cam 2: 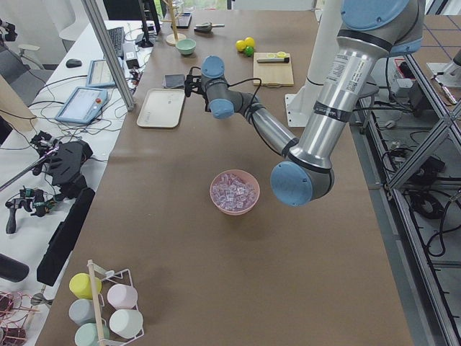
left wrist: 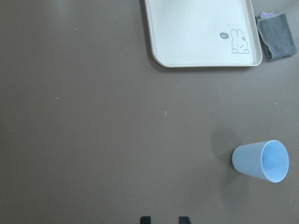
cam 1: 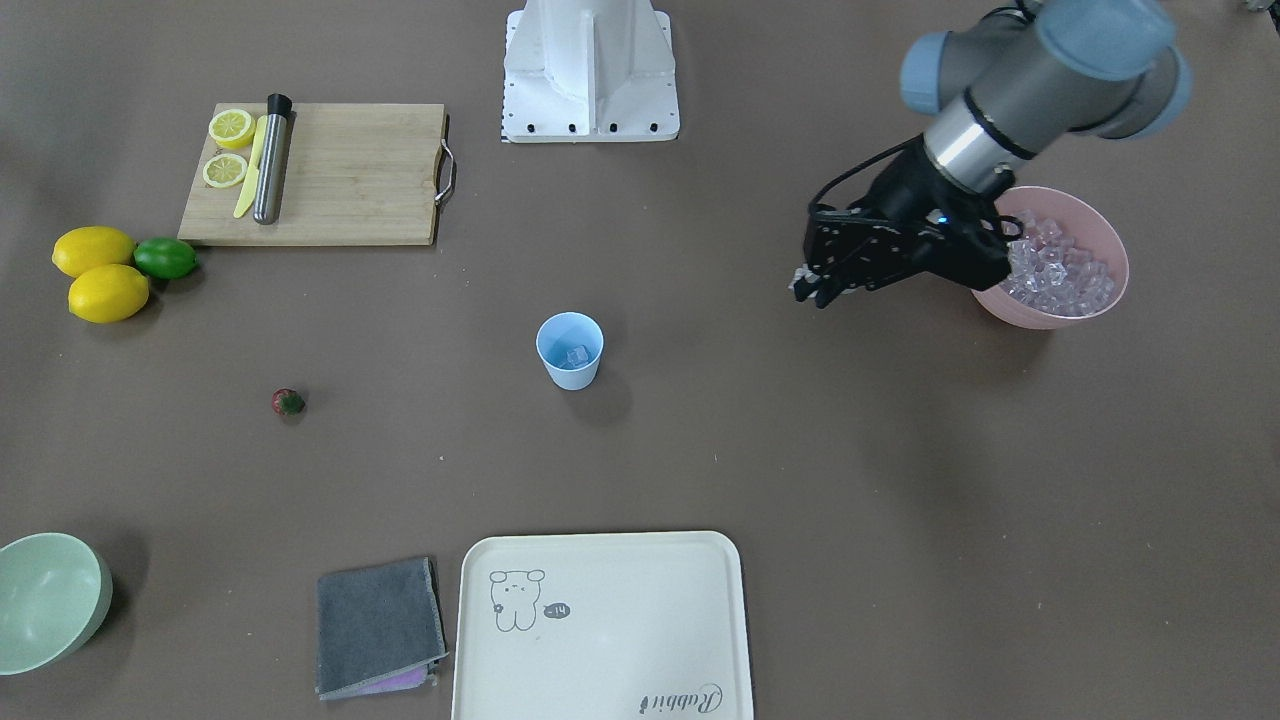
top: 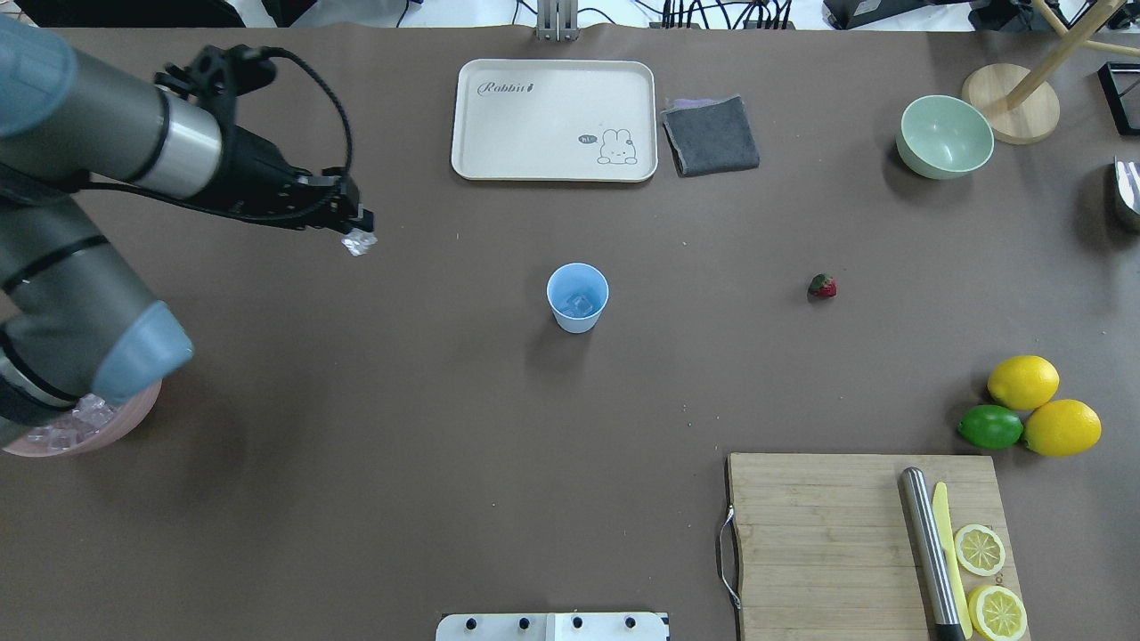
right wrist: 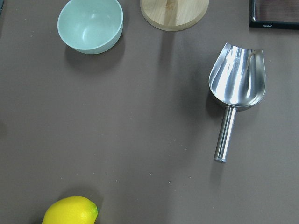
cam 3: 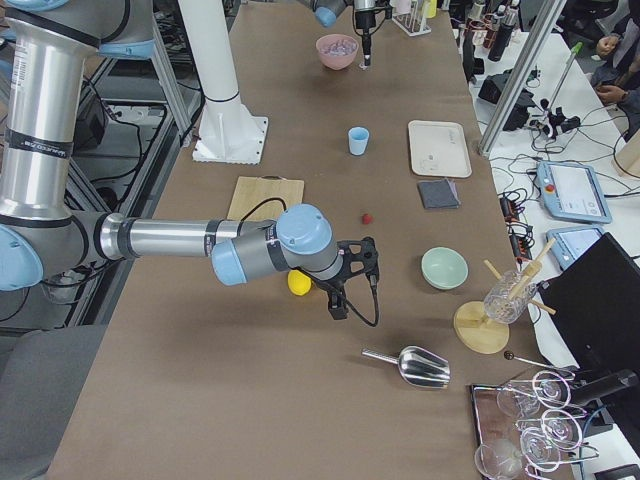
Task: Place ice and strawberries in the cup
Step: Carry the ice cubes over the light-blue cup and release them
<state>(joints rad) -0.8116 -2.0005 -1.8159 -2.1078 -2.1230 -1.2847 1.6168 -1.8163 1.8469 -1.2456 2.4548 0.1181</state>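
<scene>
The light-blue cup [top: 577, 298] stands upright mid-table with one ice cube [top: 580, 304] inside it. My left gripper [top: 358, 233] hovers above the table, well to the cup's left, shut on a clear ice cube [top: 360, 242]. In the left wrist view the cup [left wrist: 261, 161] sits to the lower right. More ice fills the pink bowl [cam 1: 1115, 255] behind the left arm. The strawberry [top: 822, 286] lies on the table right of the cup. My right gripper [cam 3: 338, 305] shows only in the exterior right view, near a lemon; it is open.
A cream tray [top: 552, 120], a grey cloth [top: 711, 133] and a pale-green bowl [top: 946, 135] line the far edge. Two lemons and a lime [top: 990, 426] lie near the cutting board [top: 828, 534] with lemon halves, knife and metal rod. A metal scoop [right wrist: 236, 88] lies by the right wrist.
</scene>
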